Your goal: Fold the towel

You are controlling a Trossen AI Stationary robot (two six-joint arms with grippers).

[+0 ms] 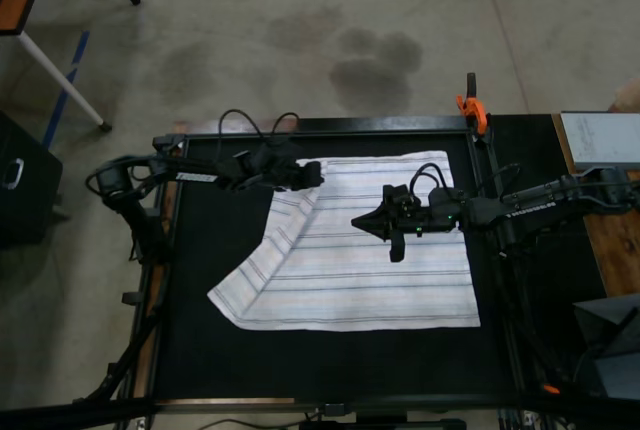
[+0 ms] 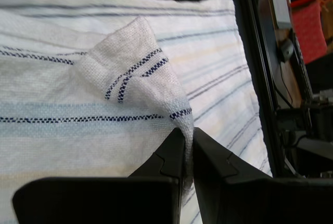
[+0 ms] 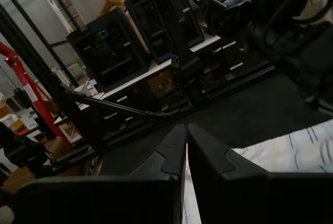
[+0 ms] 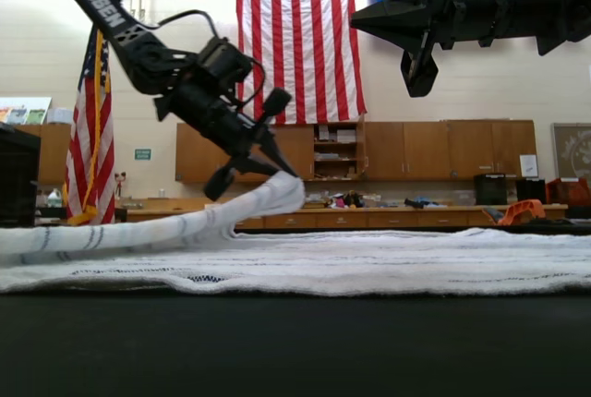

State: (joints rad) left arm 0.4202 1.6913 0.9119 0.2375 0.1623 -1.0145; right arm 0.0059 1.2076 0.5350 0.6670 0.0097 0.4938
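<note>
The towel [image 1: 370,270] lies spread on the black table [image 1: 200,350], white with thin dark and pastel stripes. Its far left corner in the top view is lifted and turned over towards the middle. My left gripper [image 1: 312,176] is shut on that corner, and the left wrist view shows the cloth [image 2: 130,78] pinched between the fingertips of the left gripper [image 2: 187,133]. In the exterior view the left gripper [image 4: 282,168] holds the corner just above the flat towel [image 4: 369,268]. My right gripper [image 1: 358,221] hovers high over the towel's middle, shut and holding nothing [image 4: 355,18].
An orange clamp [image 1: 472,106] grips the table's back edge. A grey box [image 1: 600,140] rests on a wooden surface at the top view's right. A black cabinet [image 1: 20,180] stands on the floor to the left. Bare black table lies in front of the towel.
</note>
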